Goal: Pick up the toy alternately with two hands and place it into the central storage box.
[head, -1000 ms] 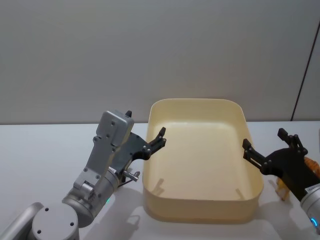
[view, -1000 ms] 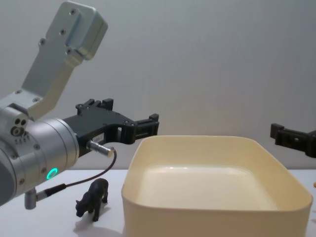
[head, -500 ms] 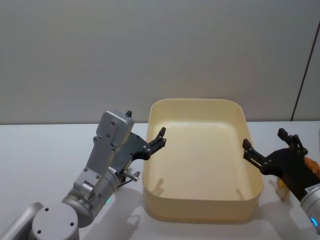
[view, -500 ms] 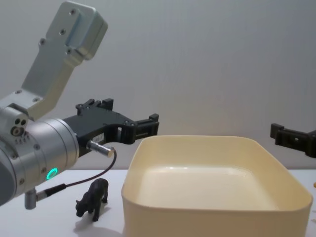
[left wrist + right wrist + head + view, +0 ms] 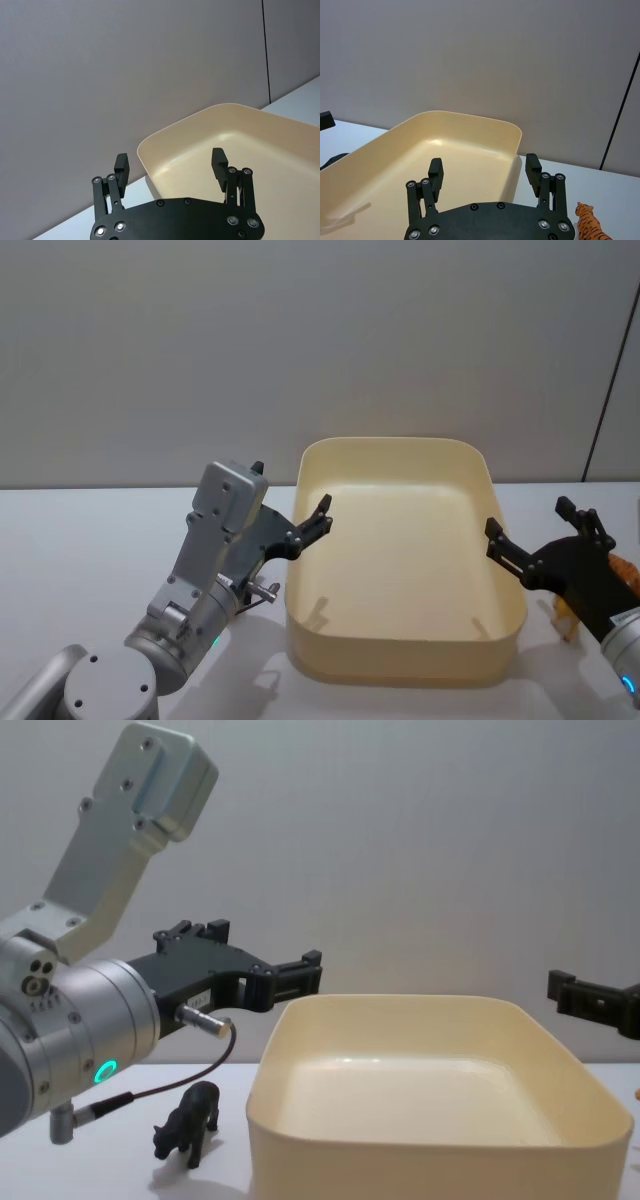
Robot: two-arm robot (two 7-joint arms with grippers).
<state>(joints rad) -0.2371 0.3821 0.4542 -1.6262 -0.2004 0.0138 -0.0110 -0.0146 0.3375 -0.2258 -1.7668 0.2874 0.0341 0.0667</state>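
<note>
Table (image 5: 80, 560): white, carries everything; central storage box (image 5: 400, 660) stands at its middle, cream-yellow, nothing inside it.

Left arm (image 5: 90, 1020): silver, green ring light lit, raised at the box's left side; left gripper (image 5: 170, 160) hovers above the left rim, fingers spread wide, holding nothing.

Right gripper (image 5: 484, 165): hovers by the box's right rim, fingers likewise apart and empty.

Toys: black animal figure (image 5: 188, 1120) stands upright on the table just beside the box's left front corner, beneath the left arm; orange tiger figure (image 5: 590, 227) stands on the table to the right of the box, close under the right gripper.

Judgement: no pick begun yet; one toy waits on each side, so each gripper should take its own. For the first grasp, lower the gripper straight over the figure, turn the fingers to close across the flanks rather than the legs; stay off the box wall; lift clear of the rim before crossing; release low over the box floor; then the other side.
</note>
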